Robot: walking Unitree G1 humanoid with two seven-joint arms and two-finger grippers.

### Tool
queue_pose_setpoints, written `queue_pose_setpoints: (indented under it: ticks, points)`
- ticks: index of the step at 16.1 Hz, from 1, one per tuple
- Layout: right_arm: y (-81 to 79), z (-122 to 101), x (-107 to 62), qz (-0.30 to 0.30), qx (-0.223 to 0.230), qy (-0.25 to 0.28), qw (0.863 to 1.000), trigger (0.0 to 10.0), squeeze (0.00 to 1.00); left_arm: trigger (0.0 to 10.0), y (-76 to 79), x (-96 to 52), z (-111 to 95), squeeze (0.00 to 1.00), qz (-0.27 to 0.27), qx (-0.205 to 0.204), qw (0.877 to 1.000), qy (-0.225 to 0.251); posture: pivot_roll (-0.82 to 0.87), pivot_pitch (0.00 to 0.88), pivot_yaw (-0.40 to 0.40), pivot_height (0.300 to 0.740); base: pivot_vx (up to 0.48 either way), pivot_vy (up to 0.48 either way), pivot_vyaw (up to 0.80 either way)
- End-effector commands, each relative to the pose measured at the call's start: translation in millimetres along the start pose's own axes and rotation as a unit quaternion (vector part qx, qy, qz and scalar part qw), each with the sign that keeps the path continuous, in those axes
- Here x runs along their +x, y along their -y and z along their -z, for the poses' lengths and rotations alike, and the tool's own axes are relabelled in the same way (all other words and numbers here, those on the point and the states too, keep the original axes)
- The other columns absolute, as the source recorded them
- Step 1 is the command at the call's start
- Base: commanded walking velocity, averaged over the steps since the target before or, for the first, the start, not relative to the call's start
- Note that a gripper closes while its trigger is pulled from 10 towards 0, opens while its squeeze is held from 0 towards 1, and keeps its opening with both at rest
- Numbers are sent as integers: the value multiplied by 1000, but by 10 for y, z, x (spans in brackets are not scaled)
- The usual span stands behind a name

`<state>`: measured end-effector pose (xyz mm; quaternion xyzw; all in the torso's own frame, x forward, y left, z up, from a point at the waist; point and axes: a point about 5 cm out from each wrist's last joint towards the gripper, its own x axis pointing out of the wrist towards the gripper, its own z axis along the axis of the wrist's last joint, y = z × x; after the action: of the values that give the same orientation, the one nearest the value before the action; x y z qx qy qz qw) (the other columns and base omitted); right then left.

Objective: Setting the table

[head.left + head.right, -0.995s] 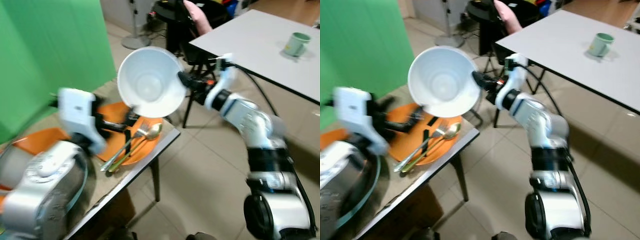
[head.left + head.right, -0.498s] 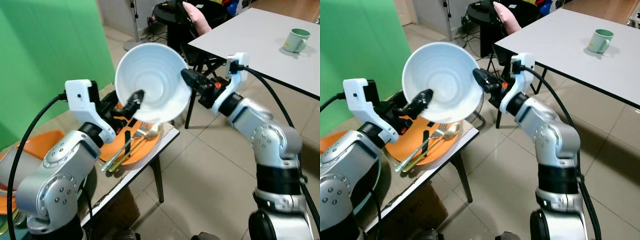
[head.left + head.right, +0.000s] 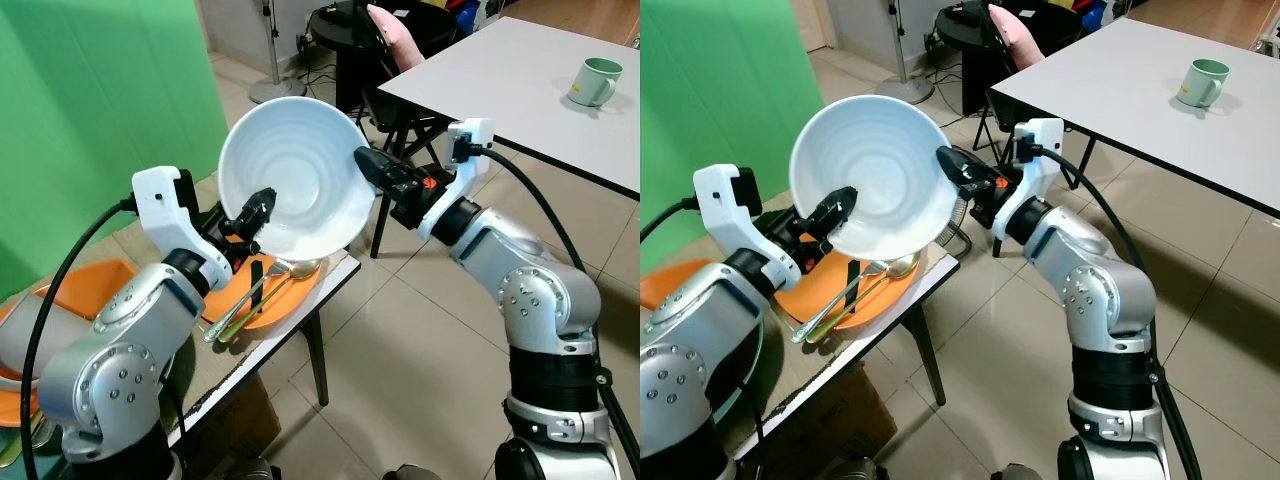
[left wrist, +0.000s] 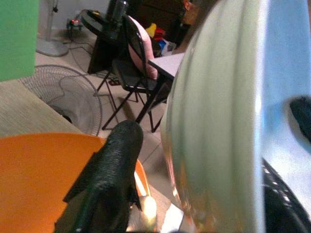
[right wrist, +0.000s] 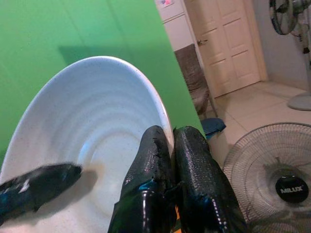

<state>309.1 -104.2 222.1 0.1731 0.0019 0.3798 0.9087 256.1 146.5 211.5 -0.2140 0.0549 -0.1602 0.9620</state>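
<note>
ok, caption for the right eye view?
The right gripper holds a white bowl above an orange tray.

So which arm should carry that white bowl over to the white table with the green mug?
Probably the right. The right gripper pinches the white bowl's rim on the side toward the white table and green mug. The left gripper is open around the opposite rim, over the orange tray.

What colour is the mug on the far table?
The mug is pale green, seen best in the right eye view.
</note>
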Motion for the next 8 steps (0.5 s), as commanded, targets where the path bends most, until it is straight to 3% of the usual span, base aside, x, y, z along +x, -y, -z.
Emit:
queue_pose_setpoints:
  ticks: [1,6,7,8]
  points:
    - [-88,-61,-6,-21,-15,21,999,0,0,0,-27,6,-28,0,-11,-7,1000,5,-16,12,101,740,0,0,0]
    - [-139,-5,-21,-31,-33,9,999,0,0,0,-73,37,-51,0,-38,-10,999,12,-15,11,104,740,0,0,0]
    - [-148,-3,-20,-32,-39,7,999,3529,0,0,-74,39,-66,0,-41,-3,999,14,-17,10,105,740,0,0,0]
    - [-152,3,-18,-28,-47,4,998,7765,0,0,-70,42,-85,0,-42,4,999,20,-17,10,105,740,0,0,0]
